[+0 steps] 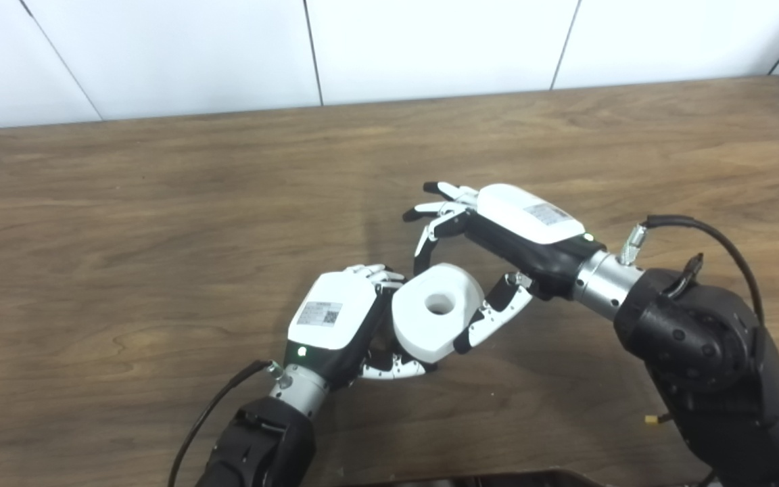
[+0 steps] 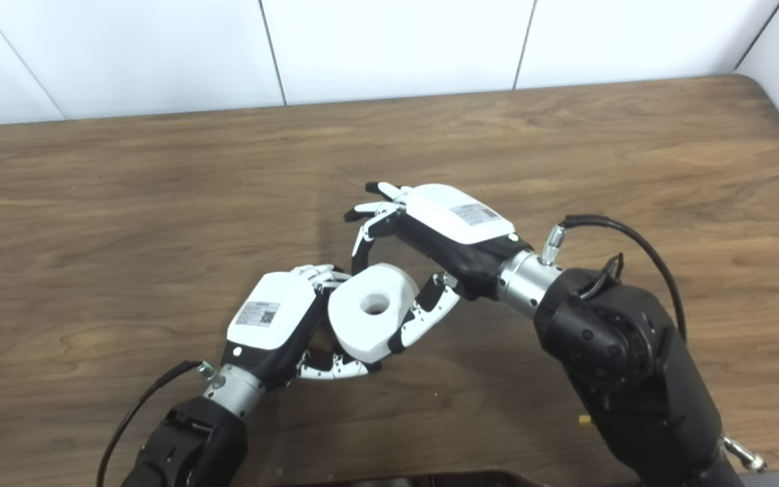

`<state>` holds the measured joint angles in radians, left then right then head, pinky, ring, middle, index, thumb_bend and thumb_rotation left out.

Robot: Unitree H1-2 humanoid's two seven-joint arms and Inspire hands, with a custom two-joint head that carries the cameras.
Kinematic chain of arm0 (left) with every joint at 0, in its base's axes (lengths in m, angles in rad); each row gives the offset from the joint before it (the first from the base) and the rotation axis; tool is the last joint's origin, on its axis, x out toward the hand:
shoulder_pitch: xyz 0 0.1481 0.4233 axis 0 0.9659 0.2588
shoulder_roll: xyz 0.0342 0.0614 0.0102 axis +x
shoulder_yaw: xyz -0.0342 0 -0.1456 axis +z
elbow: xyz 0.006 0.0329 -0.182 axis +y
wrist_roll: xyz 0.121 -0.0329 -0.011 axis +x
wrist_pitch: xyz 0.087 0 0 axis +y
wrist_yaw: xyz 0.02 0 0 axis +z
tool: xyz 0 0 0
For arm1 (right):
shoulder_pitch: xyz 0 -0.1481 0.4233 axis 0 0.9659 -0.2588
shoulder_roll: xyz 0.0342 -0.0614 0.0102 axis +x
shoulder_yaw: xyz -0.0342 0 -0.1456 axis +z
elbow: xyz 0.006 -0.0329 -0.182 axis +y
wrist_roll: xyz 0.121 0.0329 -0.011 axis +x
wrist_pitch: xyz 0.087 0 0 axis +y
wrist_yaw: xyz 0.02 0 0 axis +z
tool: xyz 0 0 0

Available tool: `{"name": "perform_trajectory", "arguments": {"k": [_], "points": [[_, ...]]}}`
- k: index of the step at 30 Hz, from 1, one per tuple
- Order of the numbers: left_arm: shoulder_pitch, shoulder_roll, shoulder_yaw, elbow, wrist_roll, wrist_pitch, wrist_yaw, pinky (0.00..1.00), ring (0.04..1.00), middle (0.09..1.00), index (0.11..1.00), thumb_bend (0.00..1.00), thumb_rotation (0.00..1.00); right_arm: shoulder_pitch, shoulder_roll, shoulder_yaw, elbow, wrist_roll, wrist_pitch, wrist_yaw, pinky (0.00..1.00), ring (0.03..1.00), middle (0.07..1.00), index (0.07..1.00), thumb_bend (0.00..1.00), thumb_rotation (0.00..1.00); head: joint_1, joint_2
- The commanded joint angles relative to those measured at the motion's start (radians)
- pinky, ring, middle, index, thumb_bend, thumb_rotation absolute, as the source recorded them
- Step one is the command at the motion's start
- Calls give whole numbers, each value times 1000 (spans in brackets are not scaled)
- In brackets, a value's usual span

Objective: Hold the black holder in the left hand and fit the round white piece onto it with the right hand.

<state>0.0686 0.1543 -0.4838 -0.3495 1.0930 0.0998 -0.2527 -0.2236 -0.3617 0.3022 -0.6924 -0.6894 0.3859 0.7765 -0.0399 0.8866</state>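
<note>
The round white piece (image 1: 420, 328), a thick ring with a hole in its middle, hangs tilted just above the table between both hands. My right hand (image 1: 501, 233) comes in from the right and is shut on it, with the thumb (image 1: 491, 314) on its lower right side and one finger (image 1: 425, 245) on its top; the other fingers stick out. My left hand (image 1: 332, 323) is curled shut just to the left of the piece. The black holder is almost wholly hidden by that hand and the piece; only a dark bit (image 1: 379, 353) shows inside its grasp.
The brown wooden table (image 1: 159, 223) runs to a white panelled wall at the back. Black cables loop off both wrists. A dark object (image 1: 484, 479) shows at the bottom edge of the picture.
</note>
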Motion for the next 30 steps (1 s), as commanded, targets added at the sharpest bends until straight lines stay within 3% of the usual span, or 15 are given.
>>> {"name": "perform_trajectory", "arguments": {"k": [1, 30], "points": [[24, 15, 0, 9, 4, 15, -49, 834, 840, 750, 487, 517, 53, -21, -10, -15, -22, 2, -13, -16, 1000, 1000, 878, 487, 514, 140, -2, 0], [21, 11, 0, 13, 3, 12, -48, 837, 840, 752, 486, 518, 52, -13, -22, -13, -17, -27, -26, -15, 1000, 1000, 869, 494, 524, 155, -4, 0]]}}
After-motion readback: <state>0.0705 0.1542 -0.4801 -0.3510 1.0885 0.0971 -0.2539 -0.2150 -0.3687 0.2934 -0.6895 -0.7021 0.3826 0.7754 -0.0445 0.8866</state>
